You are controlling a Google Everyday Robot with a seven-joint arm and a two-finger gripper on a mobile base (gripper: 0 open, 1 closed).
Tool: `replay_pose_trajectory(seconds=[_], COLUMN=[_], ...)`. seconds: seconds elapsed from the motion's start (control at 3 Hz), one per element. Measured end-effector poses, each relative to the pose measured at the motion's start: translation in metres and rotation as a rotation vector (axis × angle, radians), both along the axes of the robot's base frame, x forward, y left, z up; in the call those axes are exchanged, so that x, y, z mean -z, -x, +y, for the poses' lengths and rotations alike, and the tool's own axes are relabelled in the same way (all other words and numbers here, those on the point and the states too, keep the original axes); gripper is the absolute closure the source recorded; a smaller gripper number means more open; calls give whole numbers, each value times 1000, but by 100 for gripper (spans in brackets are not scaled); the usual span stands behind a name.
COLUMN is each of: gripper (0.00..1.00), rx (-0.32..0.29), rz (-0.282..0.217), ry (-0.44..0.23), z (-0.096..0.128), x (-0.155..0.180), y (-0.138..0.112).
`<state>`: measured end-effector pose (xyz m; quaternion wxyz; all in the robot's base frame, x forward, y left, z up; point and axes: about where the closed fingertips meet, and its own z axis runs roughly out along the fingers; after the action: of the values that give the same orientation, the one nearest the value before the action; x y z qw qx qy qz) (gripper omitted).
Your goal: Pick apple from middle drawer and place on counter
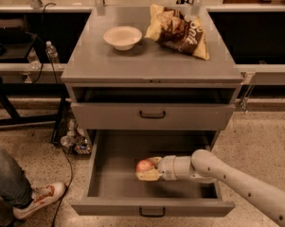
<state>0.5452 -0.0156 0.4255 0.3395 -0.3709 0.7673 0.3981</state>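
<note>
Down in the open middle drawer (109, 178), which is pulled well out from the cabinet, I see my pincer (146, 169) reaching in from the right, with the white arm (236, 183) running across the drawer's right side. The pincer is clenched on the apple (143, 164): one pale finger lies under the fruit and the other sits at its upper right, both touching it. The apple is near the middle of the drawer floor, a little toward the front, and I cannot tell whether it rests on the floor or is lifted just clear of it. The drawer above (151, 115) is shut, showing its black handle. Up on the bench (151, 63), a white bowl (123, 36) stands left of centre toward the back, and a crumpled bag of chips (180, 30) lies just beside it on the right. At the lower left, someone's jeans leg (7, 181) and sneaker (38, 200) are on the floor, well apart from the drawer.
</note>
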Motion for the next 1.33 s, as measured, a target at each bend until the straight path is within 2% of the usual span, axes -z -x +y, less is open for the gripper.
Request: replay_pose_trajectory(seconds=[0.33,0.67,1.0,1.33], gripper=[100,100,100,100], rx=[-22,-22,-4,25], rz=[-80,-80,-136,-278], ry=[-75,-75,-85,-88], z=[-27,-27,-42,-68], x=[-50,-50,-81,-154], y=[4,4,4,6])
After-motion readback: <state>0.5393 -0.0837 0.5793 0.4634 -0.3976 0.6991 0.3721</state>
